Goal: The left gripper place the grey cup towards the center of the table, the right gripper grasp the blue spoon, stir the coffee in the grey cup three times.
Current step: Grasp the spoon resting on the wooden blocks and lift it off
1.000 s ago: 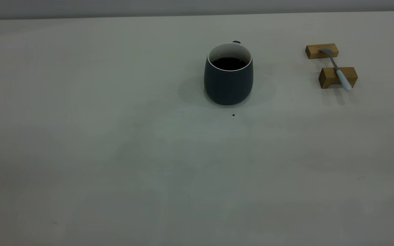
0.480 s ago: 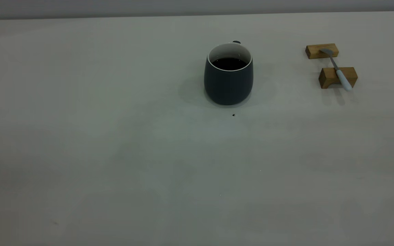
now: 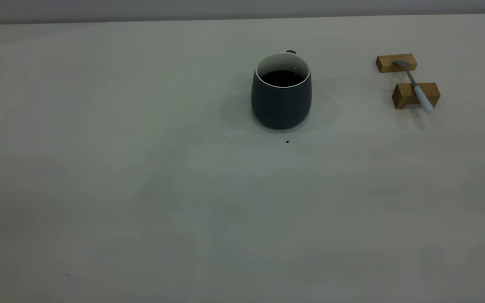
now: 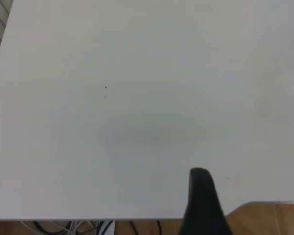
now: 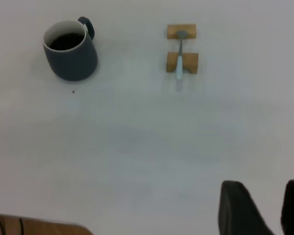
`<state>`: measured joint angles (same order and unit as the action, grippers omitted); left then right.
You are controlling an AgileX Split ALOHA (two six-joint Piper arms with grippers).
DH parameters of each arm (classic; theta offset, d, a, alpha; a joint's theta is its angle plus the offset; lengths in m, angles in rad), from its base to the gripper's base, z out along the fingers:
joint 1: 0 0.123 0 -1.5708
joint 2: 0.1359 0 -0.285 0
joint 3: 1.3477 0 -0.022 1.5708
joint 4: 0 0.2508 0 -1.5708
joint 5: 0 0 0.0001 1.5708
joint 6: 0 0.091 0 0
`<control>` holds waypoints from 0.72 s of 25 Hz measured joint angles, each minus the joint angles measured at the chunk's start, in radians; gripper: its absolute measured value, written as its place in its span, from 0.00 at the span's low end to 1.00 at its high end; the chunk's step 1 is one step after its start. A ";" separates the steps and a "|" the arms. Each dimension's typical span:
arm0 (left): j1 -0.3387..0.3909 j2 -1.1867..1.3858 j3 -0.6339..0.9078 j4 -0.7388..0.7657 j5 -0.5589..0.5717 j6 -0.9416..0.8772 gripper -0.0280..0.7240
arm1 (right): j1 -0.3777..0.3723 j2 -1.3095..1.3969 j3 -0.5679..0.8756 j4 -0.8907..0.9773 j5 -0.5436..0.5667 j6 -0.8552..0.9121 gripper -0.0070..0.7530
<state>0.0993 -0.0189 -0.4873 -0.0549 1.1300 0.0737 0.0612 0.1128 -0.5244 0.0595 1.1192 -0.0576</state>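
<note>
Standing on off-white table [image 3: 141, 189]: grey cup [image 3: 281, 103] | right gripper [image 5: 267, 208] fingers parted | left gripper [image 4: 202, 205] fingers: can't tell

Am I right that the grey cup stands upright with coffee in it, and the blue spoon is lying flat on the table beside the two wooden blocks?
Not quite. The grey cup does stand upright with the coffee in it, but the blue spoon is not flat on the table: it lies across the two wooden blocks, bowl on the far block, handle over the near one. The exterior view shows this.
</note>
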 joint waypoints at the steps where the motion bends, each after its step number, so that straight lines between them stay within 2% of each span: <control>1: 0.000 0.000 0.000 0.000 0.000 0.000 0.82 | 0.000 0.042 -0.012 0.000 -0.010 0.000 0.41; 8: 0.000 0.000 0.000 0.000 0.000 0.000 0.82 | 0.000 0.392 -0.073 0.051 -0.196 -0.053 0.66; 11: 0.000 0.000 0.000 0.000 0.000 0.000 0.82 | 0.000 0.556 -0.120 0.088 -0.231 -0.093 0.70; 18: 0.000 0.000 0.000 0.000 0.000 0.000 0.82 | 0.000 0.939 -0.276 0.136 -0.261 -0.118 0.71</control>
<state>0.0993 -0.0189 -0.4873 -0.0549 1.1300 0.0737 0.0612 1.0520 -0.8002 0.1953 0.8582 -0.1754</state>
